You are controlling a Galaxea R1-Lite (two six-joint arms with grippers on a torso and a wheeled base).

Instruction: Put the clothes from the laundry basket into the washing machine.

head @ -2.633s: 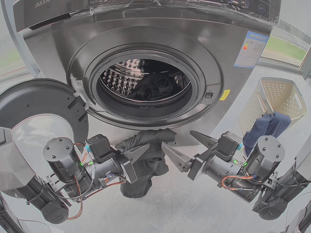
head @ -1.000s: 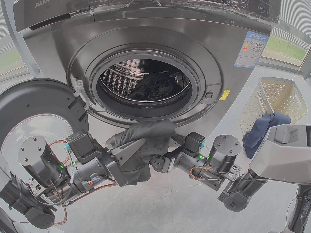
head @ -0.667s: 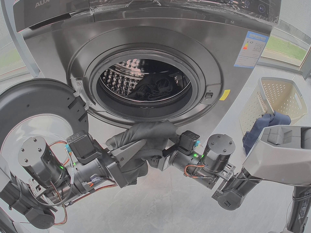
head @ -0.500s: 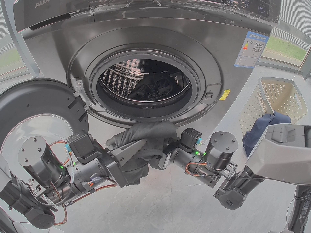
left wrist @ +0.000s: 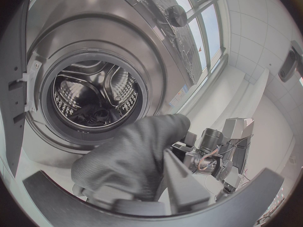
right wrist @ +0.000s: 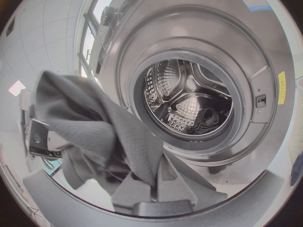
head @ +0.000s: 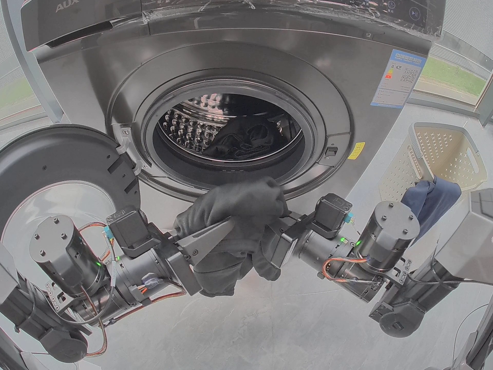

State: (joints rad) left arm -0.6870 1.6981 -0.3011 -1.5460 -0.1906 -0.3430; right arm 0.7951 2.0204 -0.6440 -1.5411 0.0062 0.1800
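Washer [head: 236, 52] is carrying a blue-and-white label [head: 398, 78] on its front upper right and a yellow sticker [head: 356, 150] beside the latch. Lettering is showing on the drawer panel [head: 67, 19].

Left claw [head: 226, 229] and right claw [head: 271, 232] are both clamping the grey garment [head: 241, 206] from opposite sides. It is hanging bunched between them, just below the lower rim of the drum [head: 195, 124] mouth.

The mouth is standing open, with dark clothes [head: 244, 137] lying inside. Door [head: 56, 160] is swung out to the robot's left, close beside the left arm.

Basket [head: 452, 152] is sitting right of the washer, tipped with its opening facing the robot. A blue cloth [head: 431, 201] is draping over its rim, near the right arm.

Floor [head: 267, 325] is grey stone tile. Windows are showing behind the washer.
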